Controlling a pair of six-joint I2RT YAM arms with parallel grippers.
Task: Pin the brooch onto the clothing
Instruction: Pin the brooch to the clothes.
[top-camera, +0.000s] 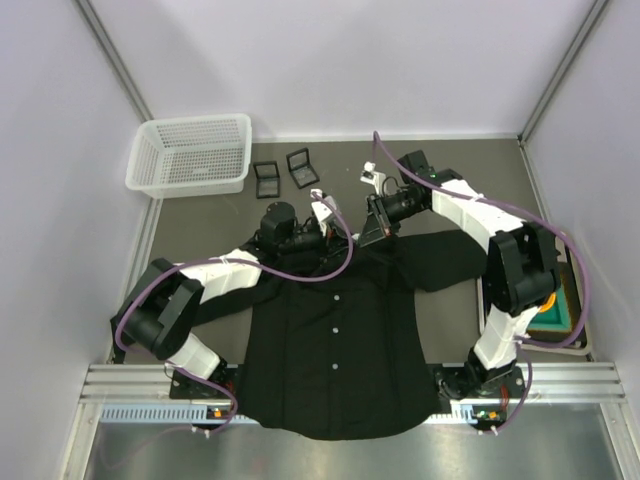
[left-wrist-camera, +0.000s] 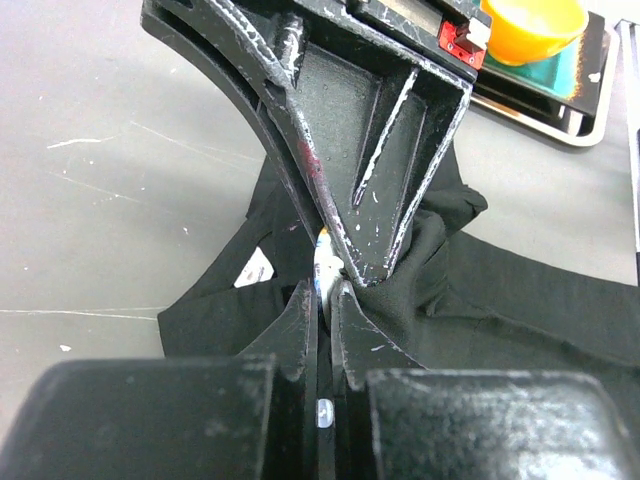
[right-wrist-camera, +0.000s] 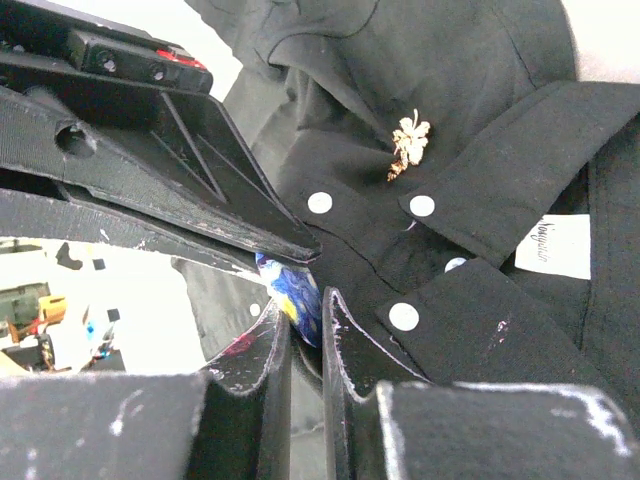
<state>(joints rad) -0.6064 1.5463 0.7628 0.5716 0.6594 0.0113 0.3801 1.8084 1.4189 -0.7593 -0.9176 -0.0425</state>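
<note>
The black button-up shirt (top-camera: 335, 360) was laid flat on the grey desk (top-camera: 450, 170), front up, with its collar (right-wrist-camera: 520, 130) turned toward the far side and its hem at the near edge between the arm bases. Both arms were reached in over the collar area, where their tips met. The left claw (left-wrist-camera: 322, 290) was clenched on a small brooch (right-wrist-camera: 290, 285), patterned in blue and yellow, which was pinched at the very tips of its fingers. The right claw (right-wrist-camera: 305, 300) was closed on the same brooch from the opposite side, so that the piece was gripped between the two claws just above the shirt's neck opening. Whether the brooch touched the fabric could not be told. A gold flower pin (right-wrist-camera: 410, 142) was seen on the cloth just beside the collar, near two white buttons (right-wrist-camera: 320, 202), with a white label (right-wrist-camera: 550, 245) shown inside the neck. A white mesh basket (top-camera: 190, 155) was placed at the far left corner, two small black cases (top-camera: 267, 180) beside it, and an orange bowl (left-wrist-camera: 530, 25) on a teal tray (top-camera: 555, 312) at the right.
</note>
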